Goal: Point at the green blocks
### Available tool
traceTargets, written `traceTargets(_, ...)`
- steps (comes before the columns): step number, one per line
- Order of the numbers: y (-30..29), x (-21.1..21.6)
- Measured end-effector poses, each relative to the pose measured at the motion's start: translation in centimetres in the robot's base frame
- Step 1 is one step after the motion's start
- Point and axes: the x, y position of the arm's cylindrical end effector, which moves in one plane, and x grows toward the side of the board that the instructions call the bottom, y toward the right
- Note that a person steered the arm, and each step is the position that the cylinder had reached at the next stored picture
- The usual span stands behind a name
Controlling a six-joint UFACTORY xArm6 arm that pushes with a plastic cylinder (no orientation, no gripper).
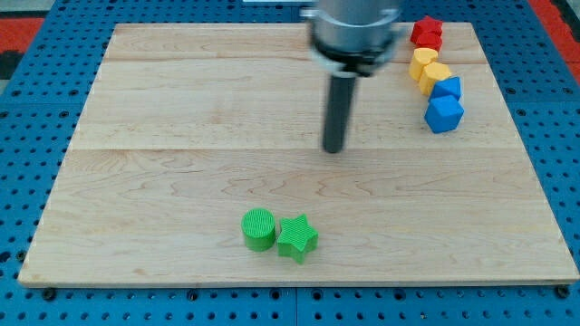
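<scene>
A green round block (258,228) and a green star block (296,238) sit side by side, touching, near the view's bottom centre of the wooden board (163,136). My tip (334,149) moves over the board above and a little right of them, well apart from both. The rod rises from it to the arm's grey end at the view's top.
At the view's top right a line of blocks runs downward: two red blocks (427,33), two yellow blocks (422,60) (435,76), and two blue blocks (447,89) (444,113). A blue pegboard surrounds the board.
</scene>
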Motion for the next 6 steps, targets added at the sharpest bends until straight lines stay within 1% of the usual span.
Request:
traceTargets(1, -9.1, 2.4)
traceTargets(2, -15.3, 7.1)
traceTargets(3, -19.1, 12.4)
traceTargets(4, -17.4, 16.8)
traceTargets(5, -11.1, 17.3)
traceTargets(6, -3.1, 15.6)
